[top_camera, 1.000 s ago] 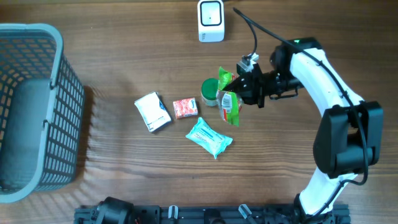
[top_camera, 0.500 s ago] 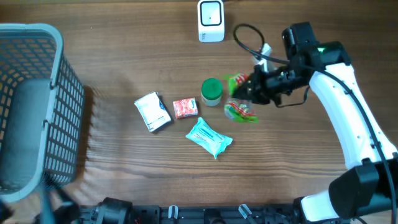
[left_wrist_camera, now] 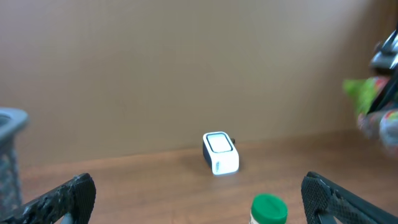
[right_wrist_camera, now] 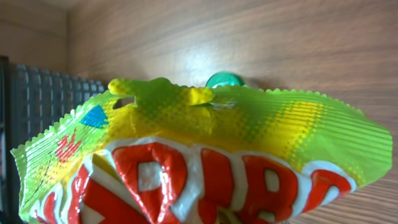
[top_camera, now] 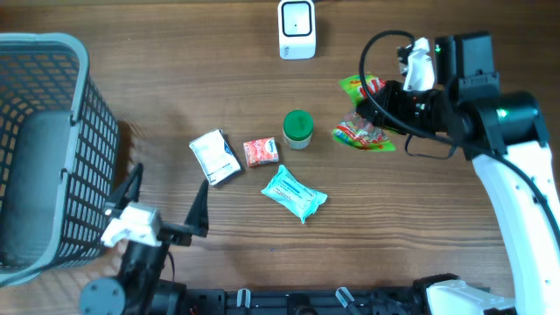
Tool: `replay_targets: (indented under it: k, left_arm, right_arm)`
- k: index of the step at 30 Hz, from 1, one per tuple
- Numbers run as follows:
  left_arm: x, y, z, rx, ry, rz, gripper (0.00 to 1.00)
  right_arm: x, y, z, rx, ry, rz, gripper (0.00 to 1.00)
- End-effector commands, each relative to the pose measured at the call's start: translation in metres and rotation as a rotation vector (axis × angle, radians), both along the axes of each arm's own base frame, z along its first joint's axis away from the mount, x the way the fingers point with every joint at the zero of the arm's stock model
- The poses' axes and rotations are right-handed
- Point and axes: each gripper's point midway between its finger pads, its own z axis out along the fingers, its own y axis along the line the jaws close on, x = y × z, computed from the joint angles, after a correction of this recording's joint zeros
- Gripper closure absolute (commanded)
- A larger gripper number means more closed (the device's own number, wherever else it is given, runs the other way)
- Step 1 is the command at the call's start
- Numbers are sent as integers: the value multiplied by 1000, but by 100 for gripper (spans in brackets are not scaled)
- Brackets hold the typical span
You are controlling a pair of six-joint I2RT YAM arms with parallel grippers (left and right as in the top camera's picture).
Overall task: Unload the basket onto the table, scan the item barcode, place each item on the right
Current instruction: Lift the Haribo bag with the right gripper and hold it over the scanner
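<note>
Snack packet: right pincer is gripping it shut, holding it aloft, right of the white scanner and apart from it. Pickup looking done; barcode presentation not yet done. Left pincer is standing wide open, empty.

Large red letters edged in white run across the crinkled green-and-yellow plastic snack bag in the right wrist view. Cut off at the lower edge, they may read "RIB". Print on the small white cardboard box, the red square packet and the teal soft pack is too small to read.
</note>
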Motion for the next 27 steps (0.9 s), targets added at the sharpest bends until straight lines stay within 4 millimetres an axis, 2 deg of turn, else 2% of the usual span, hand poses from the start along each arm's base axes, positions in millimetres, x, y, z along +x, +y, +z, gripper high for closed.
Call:
replay_targets:
  k: [1,6,10,12,13,16,20,23,27]
  left_arm:
    - [15,1,-31,-3,41,23,0]
    - [34,8,-65,-8,46,87,0]
    - [41,6,-99,-1,117,87,0]
    - [44,6,-119,-44,168,89,0]
    - [45,6,-125,-47,184,90,0]
    - [46,12,-139,-35,226,127,0]
    - [46,17,-139,-36,224,159,0]
    - [46,17,-139,-36,224,159,0]
    - [46,17,-139,-36,224,159,0]
  right_arm:
    - [3,-12,13,-108,-85,-104,95]
    - [16,-6,19,-234,-197,-154,96]
    - [36,-1,40,-304,-380,-90,95]
    - [52,6,64,-248,-486,-113,95]
    - [56,8,70,-245,-517,-109,95]
    - [71,3,70,-316,-570,-117,95]
    - [99,12,50,-468,-644,21,95]
    - [118,19,47,-454,-672,6,95]
    - [156,33,43,-468,-772,4,95]
